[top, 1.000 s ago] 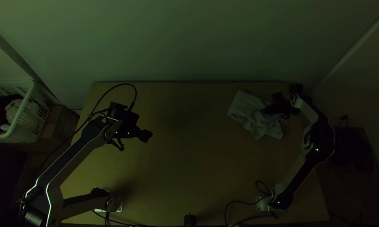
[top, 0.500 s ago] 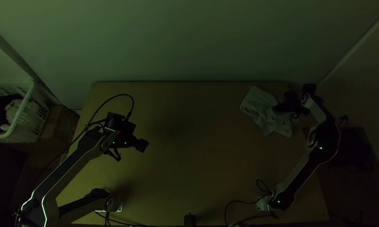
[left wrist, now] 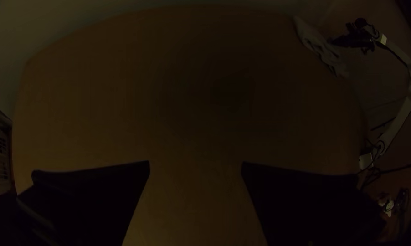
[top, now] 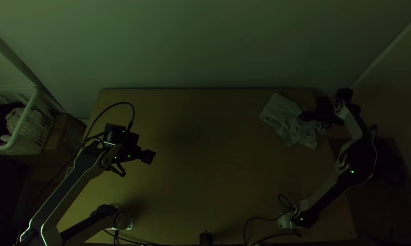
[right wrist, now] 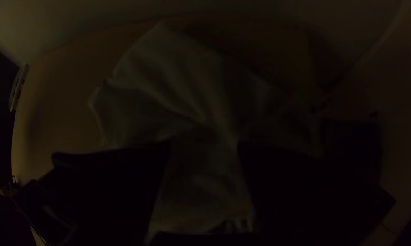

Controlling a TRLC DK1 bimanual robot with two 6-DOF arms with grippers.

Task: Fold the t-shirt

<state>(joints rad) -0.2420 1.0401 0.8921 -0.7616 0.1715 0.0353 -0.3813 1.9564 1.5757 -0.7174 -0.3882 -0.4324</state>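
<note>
Basket (top: 42,119): white, slatted, at left edge of frame; holding dark and pale clothes (top: 15,119).
Box (top: 68,135): brown, just beside basket, partly tucked behind its right side.
Left arm (top: 69,182): running from lower left of frame up toward left of centre, black cable (top: 109,108) looped above.
Left gripper (top: 148,156): left of centre in frame, over the wood, well apart from any cloth. Fingers (left wrist: 98,198) spread wide, nothing pinched, bare wood seen through the gap.
Table (top: 205,182): light wood, across middle and lower frame.
Cylinder (top: 206,238): small, black, at bottom edge of frame, near middle.
T-shirt (top: 283,114): pale; lying upper right of frame, near the table's right edge. Bunched, smoother toward its upper left, crumpled and creased toward its lower right.
Right gripper (top: 305,115): upper right of frame, over right side of t-shirt. Fingers (right wrist: 110,187) spread apart, cloth visible between, not clamped. Contact with cloth: cannot tell.
Right arm (top: 324,196): running from lower right of frame out past the table's right edge, then bent back up toward the t-shirt.
</note>
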